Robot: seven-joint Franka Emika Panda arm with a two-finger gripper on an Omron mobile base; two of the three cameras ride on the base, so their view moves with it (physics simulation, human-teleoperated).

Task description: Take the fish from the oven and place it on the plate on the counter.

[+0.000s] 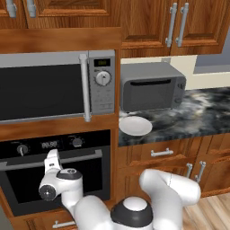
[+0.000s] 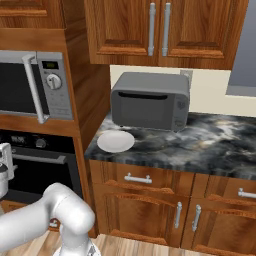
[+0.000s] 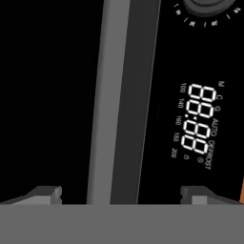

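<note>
With the oven (image 1: 54,179) door shut and the fish presumably hidden inside, the wide-open, empty end effector (image 3: 121,193) should straddle the bar handle (image 3: 121,95) squarely between its fingertips before closing; the plate (image 1: 134,126) waits on the desk (image 1: 202,117) up to its right.

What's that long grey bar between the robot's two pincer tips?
The oven door's silver handle runs between the open pincer tips, in the hand view.
</note>
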